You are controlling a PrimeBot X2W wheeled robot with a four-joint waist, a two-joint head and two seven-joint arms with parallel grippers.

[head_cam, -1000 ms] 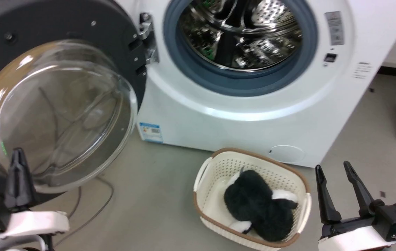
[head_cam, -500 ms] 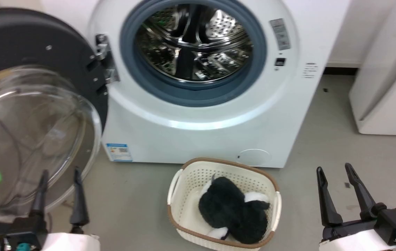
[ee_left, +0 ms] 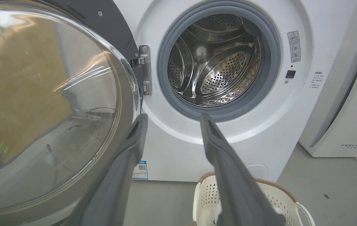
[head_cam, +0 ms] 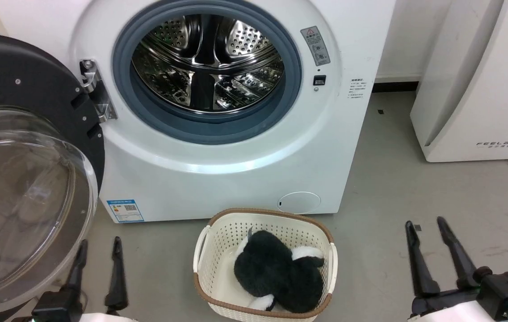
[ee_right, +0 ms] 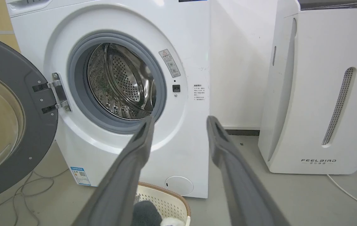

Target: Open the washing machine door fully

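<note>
While jaws gape, washing machine door [head_cam: 21, 76] stands beside left gripper [head_cam: 100, 241].

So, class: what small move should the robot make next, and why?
Probably draw the left gripper back, clear of the washing machine door: the door is swung wide on its hinge, the drum is uncovered, and the gripper is open, holding nothing.

Washing machine door [head_cam: 26, 89], black-rimmed glass bowl, swung wide open, seemingly fully
</note>
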